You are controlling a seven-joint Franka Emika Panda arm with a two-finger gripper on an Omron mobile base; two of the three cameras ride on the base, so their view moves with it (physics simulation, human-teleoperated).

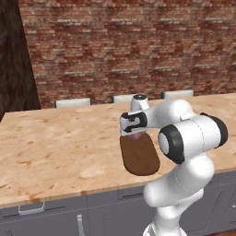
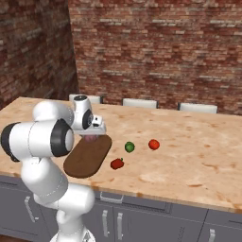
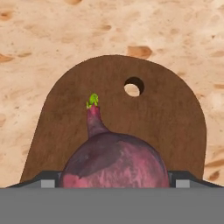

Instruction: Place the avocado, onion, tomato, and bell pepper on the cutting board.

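My gripper point(image 1: 135, 134) hangs over the far end of the dark brown cutting board point(image 1: 140, 159), shut on the purple onion point(image 1: 136, 137). In the hand view the onion point(image 3: 113, 159) sits between the two fingertips with its green-tipped stem pointing up, and the board point(image 3: 170, 122) with its round hole lies right beneath. In the right base view the gripper point(image 2: 92, 136) and the onion point(image 2: 90, 139) are above the board point(image 2: 87, 160). To the right of the board, on the counter, rest the bell pepper point(image 2: 116, 163), the avocado point(image 2: 129, 147) and the tomato point(image 2: 153, 144).
The speckled wooden counter point(image 1: 55, 147) runs wide to both sides, with its front edge just beyond the board's near end. Three white chair backs point(image 2: 139, 102) stand behind it along the brick wall. Grey drawers point(image 1: 32, 209) sit below.
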